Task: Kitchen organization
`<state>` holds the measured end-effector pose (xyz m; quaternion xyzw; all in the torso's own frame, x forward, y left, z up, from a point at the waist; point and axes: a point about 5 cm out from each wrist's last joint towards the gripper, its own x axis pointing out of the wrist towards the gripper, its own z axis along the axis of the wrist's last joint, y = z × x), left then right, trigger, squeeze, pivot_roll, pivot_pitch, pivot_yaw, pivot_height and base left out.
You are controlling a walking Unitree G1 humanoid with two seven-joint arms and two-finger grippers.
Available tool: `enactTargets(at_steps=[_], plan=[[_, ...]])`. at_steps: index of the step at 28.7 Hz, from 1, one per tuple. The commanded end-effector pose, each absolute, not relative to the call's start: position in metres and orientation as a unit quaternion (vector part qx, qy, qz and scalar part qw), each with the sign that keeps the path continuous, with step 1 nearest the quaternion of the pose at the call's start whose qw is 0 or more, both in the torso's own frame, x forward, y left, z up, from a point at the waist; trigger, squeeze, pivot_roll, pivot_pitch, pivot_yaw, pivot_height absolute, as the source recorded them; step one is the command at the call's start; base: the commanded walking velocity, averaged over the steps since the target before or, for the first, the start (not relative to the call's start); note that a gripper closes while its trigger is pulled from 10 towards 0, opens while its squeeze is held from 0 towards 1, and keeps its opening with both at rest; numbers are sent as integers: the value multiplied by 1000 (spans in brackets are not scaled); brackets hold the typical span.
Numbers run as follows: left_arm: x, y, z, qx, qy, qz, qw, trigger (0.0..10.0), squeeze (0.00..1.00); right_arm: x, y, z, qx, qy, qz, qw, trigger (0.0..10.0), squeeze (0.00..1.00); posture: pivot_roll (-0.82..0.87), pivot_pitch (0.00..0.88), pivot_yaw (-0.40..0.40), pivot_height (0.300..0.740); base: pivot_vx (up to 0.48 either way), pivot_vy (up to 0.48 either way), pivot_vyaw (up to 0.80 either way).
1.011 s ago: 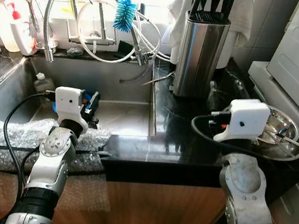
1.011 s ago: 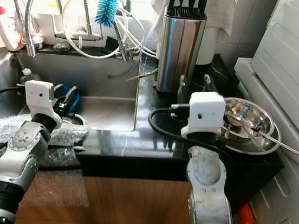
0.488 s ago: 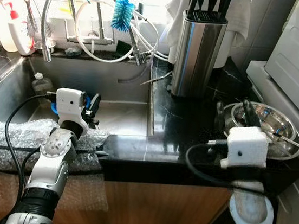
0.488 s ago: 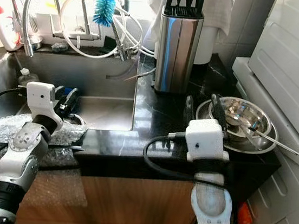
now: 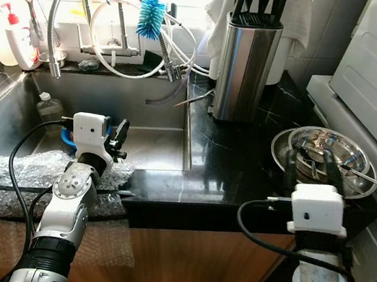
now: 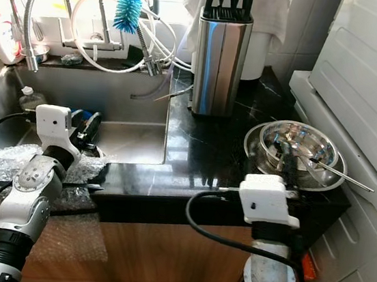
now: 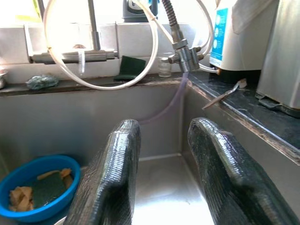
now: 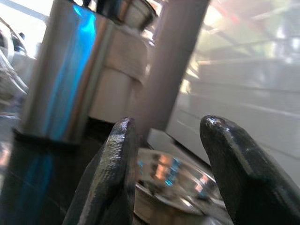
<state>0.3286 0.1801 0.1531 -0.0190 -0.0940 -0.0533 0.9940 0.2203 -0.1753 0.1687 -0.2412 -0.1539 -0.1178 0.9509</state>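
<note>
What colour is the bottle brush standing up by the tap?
The bottle brush has bright blue bristles, clearest in the left eye view.

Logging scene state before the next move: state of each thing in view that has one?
left gripper: open, over the sink
right gripper: open, at the bowls' near rim
steel bowls: nested, upright, utensil inside
knife block: upright, knives in
faucet: no water seen
blue bowl: upright, sponge inside

- A black marble-patterned countertop [image 5: 233, 167] runs beside a steel sink [image 5: 150, 146].
- Bright daylight floods the window ledge [image 5: 114, 70] behind the tap [image 5: 58, 22].
- Pale tiles cover the wall [image 5: 325, 34] at the right.
- A wood-fronted cabinet [image 5: 187, 261] sits beneath the counter.
</note>
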Motion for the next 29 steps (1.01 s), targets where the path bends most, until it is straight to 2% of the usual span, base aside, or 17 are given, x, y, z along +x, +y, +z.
enactTargets(at_steps=[1, 10, 22, 23, 24, 27, 28, 29], plan=[[330, 178, 155, -7, -95, -58, 994, 10000, 0, 219, -177, 171, -239, -157, -126, 950, 10000, 0, -108, 0, 59, 740, 0, 0, 0], [332, 176, 156, -7, -98, -62, 993, 10000, 0, 223, -182, 171, -234, -155, -130, 951, 10000, 0, -109, 0, 60, 740, 0, 0, 0], [332, 178, 161, -10, -108, -53, 993, 10000, 0, 231, -171, 179, -231, -179, -95, 952, 10000, 0, -100, 0, 56, 740, 0, 0, 0], [332, 178, 160, -9, -107, -54, 993, 10000, 0, 231, -170, 177, -229, -175, -93, 953, 10000, 894, -101, 0, 56, 740, 0, 0, 0], [332, 178, 160, -9, -106, -55, 993, 10000, 0, 231, -170, 175, -228, -173, -93, 954, 10000, 1000, -102, 0, 57, 740, 0, 0, 0], [332, 177, 159, -9, -106, -55, 993, 10000, 0, 231, -170, 175, -227, -171, -93, 954, 10000, 1000, -103, 0, 57, 740, 0, 0, 0], [332, 177, 159, -10, -105, -56, 993, 10000, 0, 230, -171, 173, -227, -166, -95, 955, 10000, 737, -104, 0, 57, 740, 0, 0, 0], [332, 177, 159, -10, -104, -56, 993, 10000, 0, 230, -172, 171, -227, -162, -96, 956, 10000, 553, -104, 0, 57, 740, 0, 0, 0]])
